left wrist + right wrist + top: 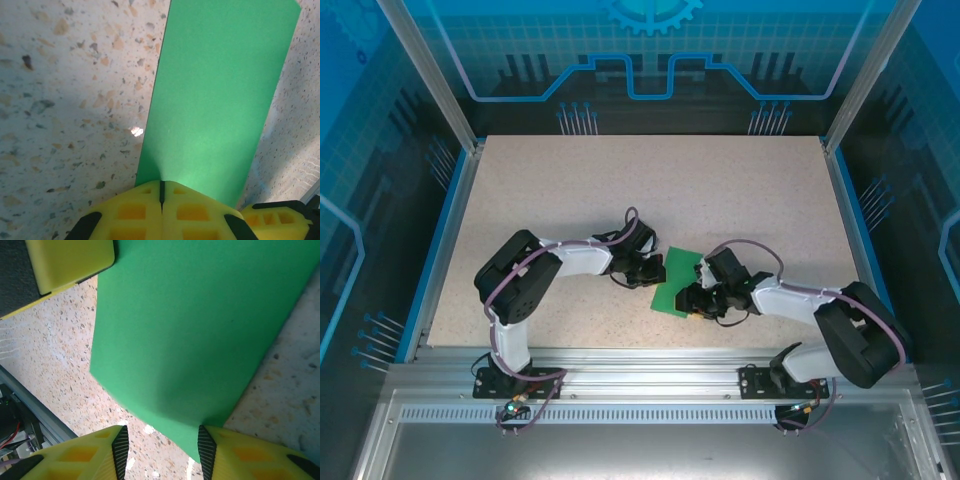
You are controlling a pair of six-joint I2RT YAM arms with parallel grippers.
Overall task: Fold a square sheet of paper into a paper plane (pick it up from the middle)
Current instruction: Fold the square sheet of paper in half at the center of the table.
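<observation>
The square sheet of paper [677,283] is bright green and sits mid-table between my two grippers; it looks like an upright rectangle here. My left gripper [653,272] is at its left edge, jaws shut on the paper [220,95], whose edge is pinched at the yellow fingertips [150,192]. My right gripper [697,299] is at the sheet's near right corner. In the right wrist view the right gripper [162,442] stands open, with a corner of the paper [200,325] reaching down between the jaws and touching the right pad [206,445].
The speckled tabletop [570,190] is bare around the sheet. An aluminium rail [650,372] runs along the near edge, with blue walls on the other sides. The left gripper's yellow finger [70,260] shows at the top left of the right wrist view.
</observation>
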